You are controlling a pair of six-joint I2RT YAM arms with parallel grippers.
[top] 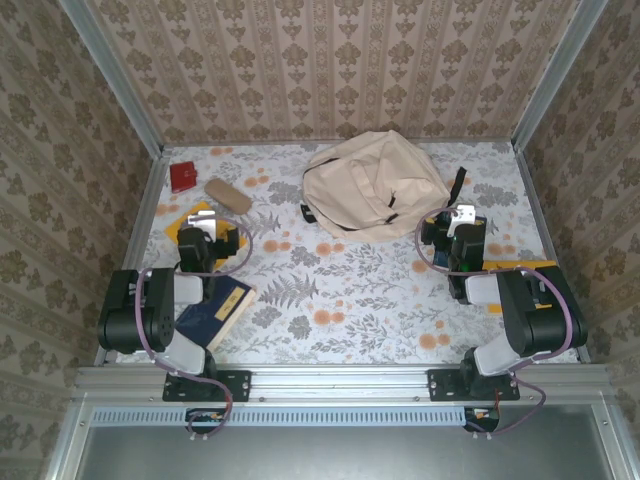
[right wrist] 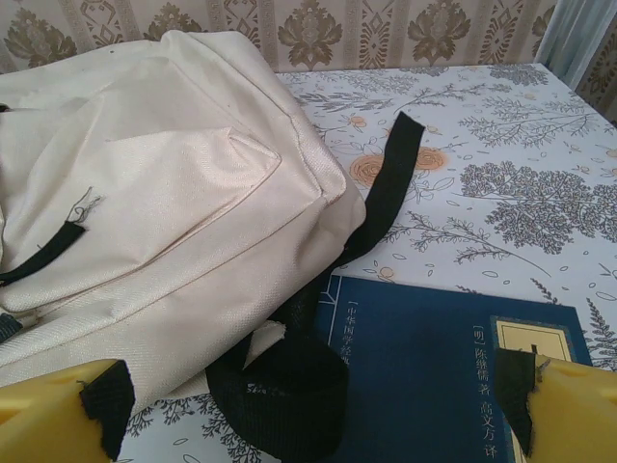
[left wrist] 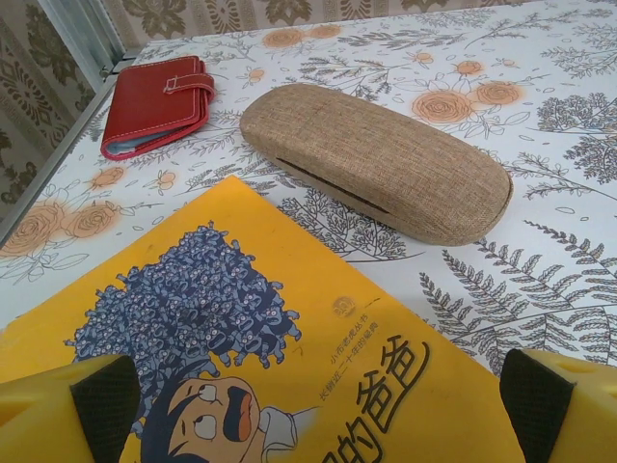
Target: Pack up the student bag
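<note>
Bearing of bag from hands: student bag (top: pixel 372 185) lies flat toward the far edge of the table, centre to right, and the right hand (top: pixel 455 228) is the nearer one.
Bag sits just ahead and to the left of the right hand, with its black strap (right wrist: pixel 390 183) trailing back over a blue book (right wrist: pixel 434 376). Long axis looks roughly across the table, hard to fix. Right hand spread, empty. Left hand (left wrist: pixel 318 405) also spread, over a yellow book (left wrist: pixel 241 318) by the left edge, well apart from the bag.

Table (top: pixel 350 290), student bag (top: pixel 375 185), wallet (top: pixel 184 177), case (top: pixel 228 196), books (top: pixel 222 305)
</note>
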